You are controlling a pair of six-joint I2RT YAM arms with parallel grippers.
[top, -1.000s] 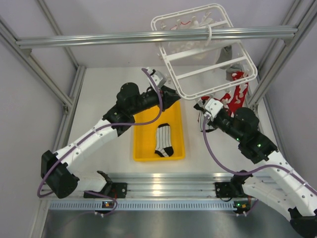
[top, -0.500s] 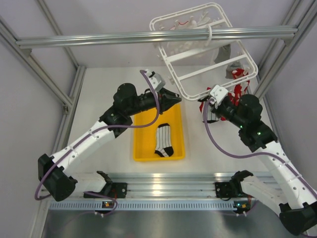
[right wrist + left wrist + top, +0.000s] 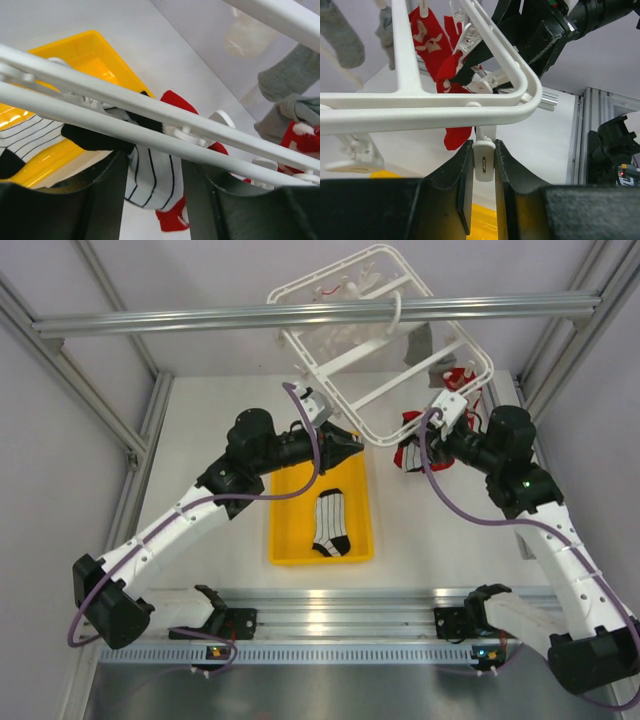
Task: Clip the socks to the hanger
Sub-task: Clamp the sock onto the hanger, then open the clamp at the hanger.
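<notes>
From above, the hanger (image 3: 396, 308) is seen hung tilted from the beam (image 3: 200, 318) over the table (image 3: 190, 410). The left pincer (image 3: 352, 447) is set at its near corner. The right pincer (image 3: 432, 420) is at the near edge, just beside the red socks (image 3: 408, 452) hung there. One striped sock (image 3: 331, 525) lies in the tray (image 3: 283, 540).

In the left wrist view, a clip (image 3: 483, 160) dangling under the hanger's corner is pinched between both fingers. No sock is seen in it.

In the right wrist view, the pincer is spread under two bars. A second striped sock (image 3: 156, 182) hangs between the fingers; whether it is touched cannot be told. It is judged to be clipped. The right pincer should be closed on the loose part of the hanging sock's cuff and brought gently to the left pincer's clip, so that the cloth is not dragged out, while the frame is steadied by the left. The loose part of the cuff should then be fed deep into the squeezed clip before the squeeze is eased.
</notes>
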